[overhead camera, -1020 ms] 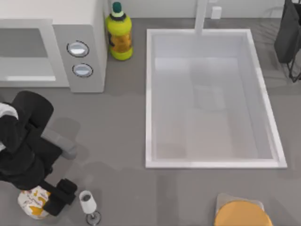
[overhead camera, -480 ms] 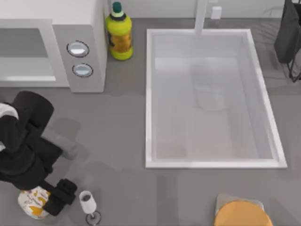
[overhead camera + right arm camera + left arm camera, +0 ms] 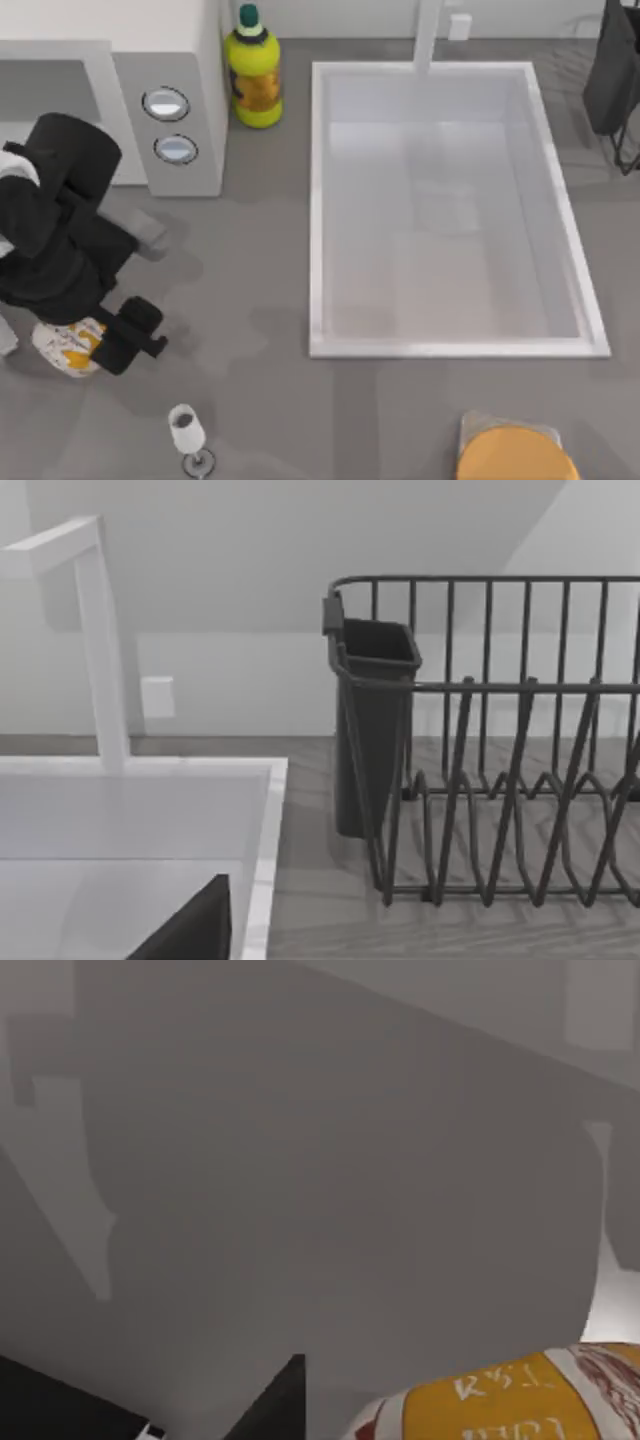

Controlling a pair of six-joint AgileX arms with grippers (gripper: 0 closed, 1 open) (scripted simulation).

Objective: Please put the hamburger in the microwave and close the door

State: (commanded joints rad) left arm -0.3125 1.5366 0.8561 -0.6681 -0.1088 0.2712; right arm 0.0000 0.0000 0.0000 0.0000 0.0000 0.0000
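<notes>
The small round white hamburger [image 3: 65,345] with orange patches sits clamped in the black left gripper [image 3: 90,345], near the table's left edge, before the light grey microwave [image 3: 170,110].

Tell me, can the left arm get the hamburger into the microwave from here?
Probably yes. The left tool sits at the hamburger, and the microwave cavity faces it across bare counter, its opening apparently unblocked.
</notes>
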